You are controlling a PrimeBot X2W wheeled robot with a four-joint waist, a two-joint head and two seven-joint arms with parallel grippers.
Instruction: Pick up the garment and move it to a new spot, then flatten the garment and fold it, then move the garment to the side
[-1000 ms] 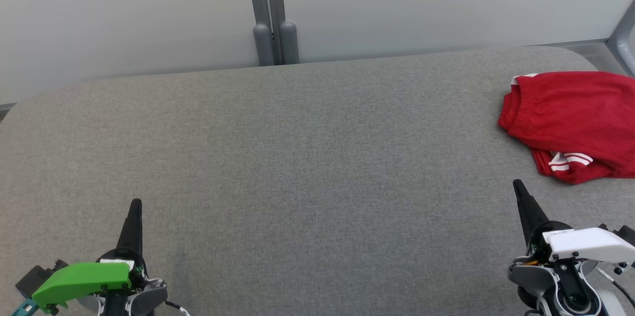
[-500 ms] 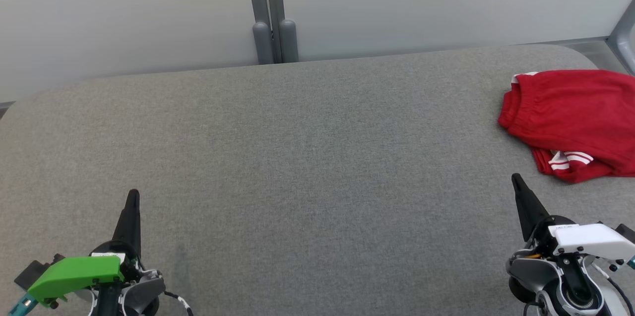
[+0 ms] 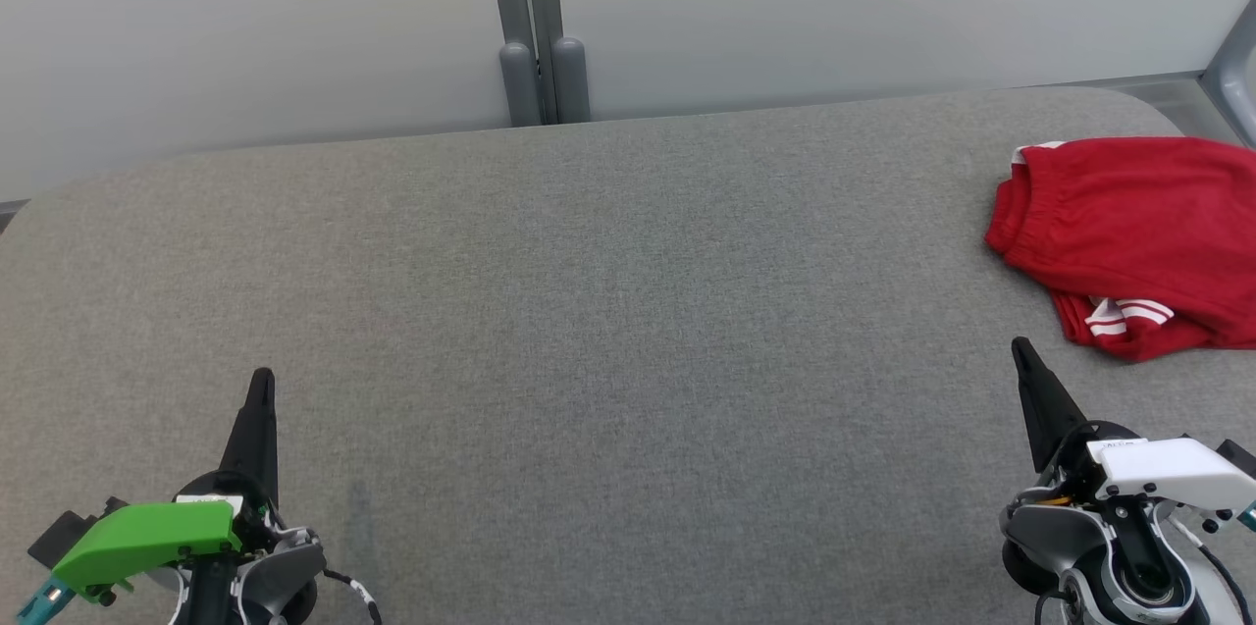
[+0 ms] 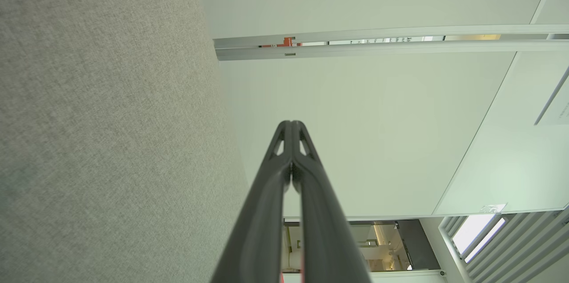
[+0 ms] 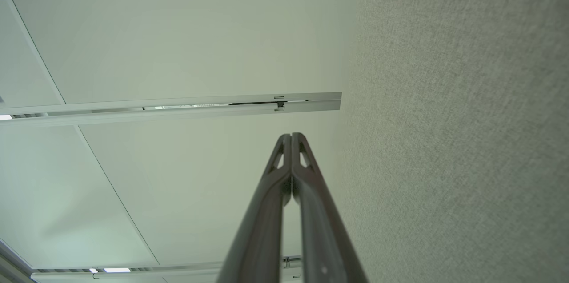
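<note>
Red garment (image 3: 1128, 233) lies folded at the table's (image 3: 589, 311) right end, near the right jaws, which, like the left jaws, are closed and empty, so they should open wide before pinching the waistband (image 3: 1025, 203).

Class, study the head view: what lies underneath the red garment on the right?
The red garment lies on the grey fabric surface, which shows around its visible edges. Anything beneath the cloth itself is covered, and its right side runs off the picture.
</note>
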